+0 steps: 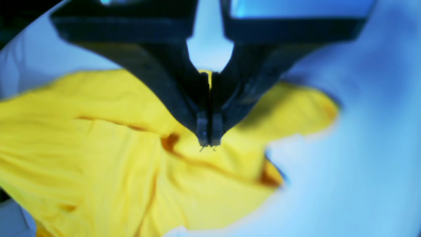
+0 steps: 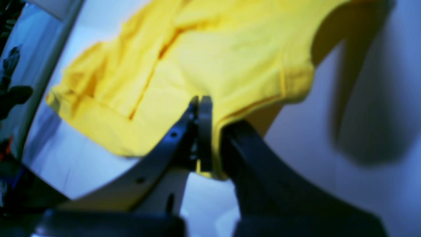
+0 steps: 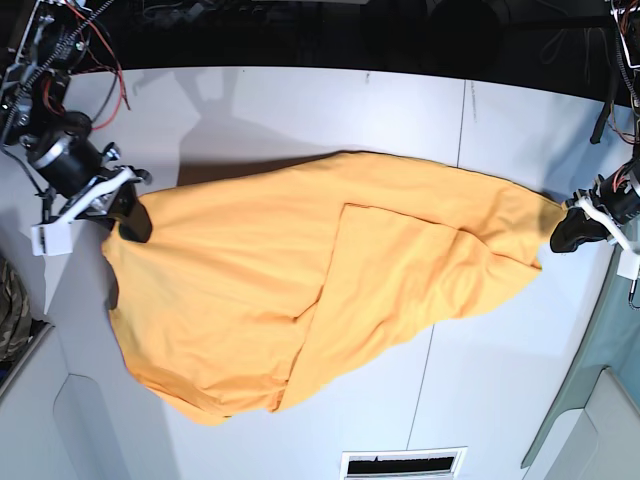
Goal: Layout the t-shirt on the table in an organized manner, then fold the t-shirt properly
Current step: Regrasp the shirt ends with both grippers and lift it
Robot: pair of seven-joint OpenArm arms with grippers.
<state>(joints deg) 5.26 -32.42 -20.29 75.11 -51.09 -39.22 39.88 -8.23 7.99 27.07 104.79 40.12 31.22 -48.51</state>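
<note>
1. Where the white table (image 3: 300, 110) fills the base view, spread across its middle: the orange-yellow t-shirt (image 3: 300, 290), plain side up, lifted at its left end by the right arm.
2. Pinched at that view's left end by the right gripper (image 3: 128, 222), the left gripper shut and empty above the right end.
3. Upper edge running from the right gripper to the free right end; lower cloth sagging in a broad curve toward the near table edge.
4. Folded over itself in the middle: a flap with a straight top edge and a diagonal crease running down to the hem.
5. Crossed underneath by a thin dark seam line (image 3: 462, 125) in the tabletop, visible beyond the cloth on the right half.
6. In the left wrist view: left gripper (image 1: 209, 141) pressed together, a sliver of yellow cloth seen beyond through the gap between the black jaws, shirt (image 1: 98, 158) rumpled below with dark creases; picture blurred.
7. In the right wrist view: right gripper (image 2: 200, 105) pressed together, clamped on an edge of the shirt (image 2: 204, 59), cloth draped over the jaw tips and running down between them.
8. Off the table at the base view's far left: a strip of camouflage-patterned cloth (image 3: 10, 315), well apart from the shirt.
9. Near the bottom edge: a slotted vent (image 3: 402, 464) set in the tabletop.
</note>
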